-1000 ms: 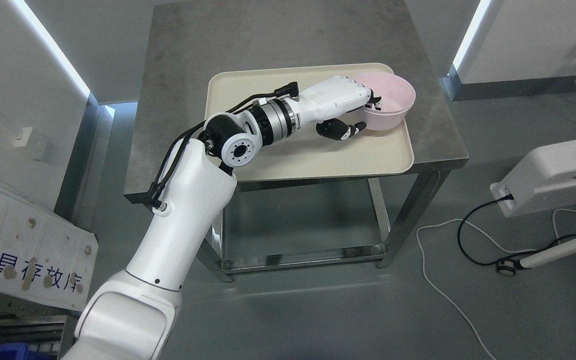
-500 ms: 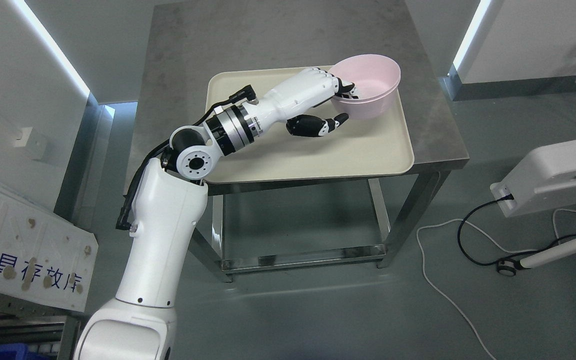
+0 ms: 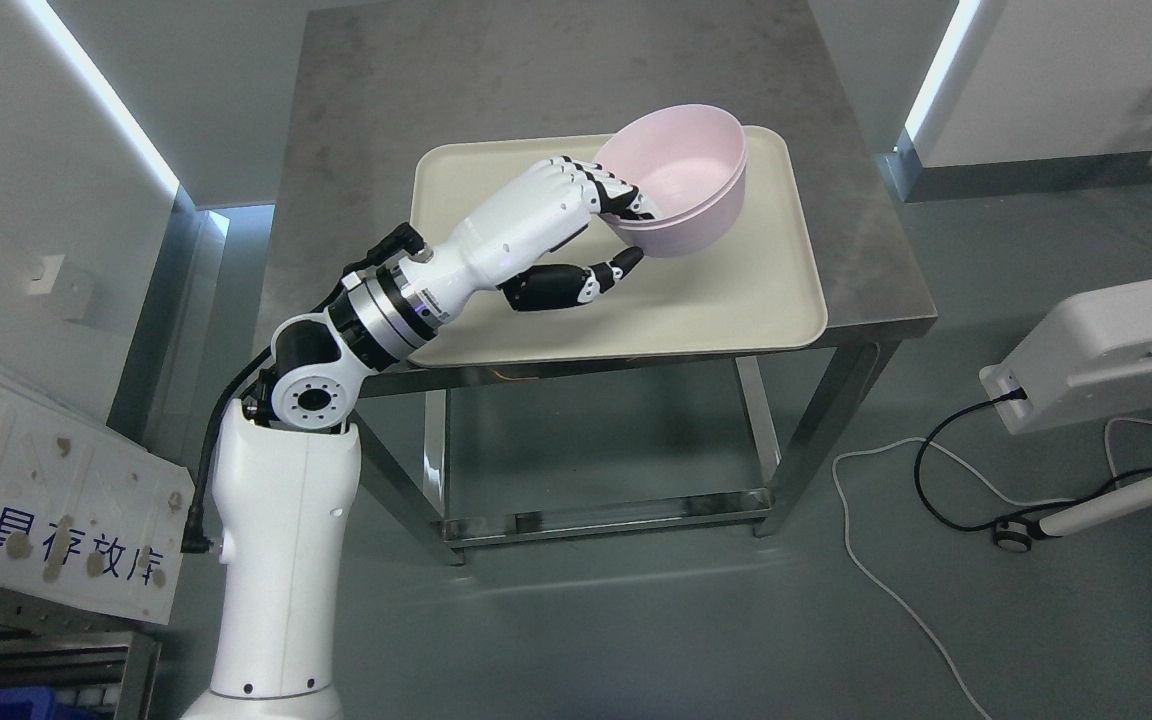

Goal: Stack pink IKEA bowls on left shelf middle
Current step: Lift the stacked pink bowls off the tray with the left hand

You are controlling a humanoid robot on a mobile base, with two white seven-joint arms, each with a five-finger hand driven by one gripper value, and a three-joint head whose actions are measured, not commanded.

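Pink bowl (image 3: 681, 180) clamped at its left rim by our left hand (image 3: 576, 215), lifted and tilted above the tray (image 3: 716, 310); carrying to the shelf and stacking remain.

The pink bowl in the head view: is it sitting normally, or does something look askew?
The pink bowl is not sitting level. The left hand grips its near rim, fingers inside and thumb under the outside wall, so it hangs tilted above the beige tray, opening turned toward the camera. It looks empty; nothing spilled.
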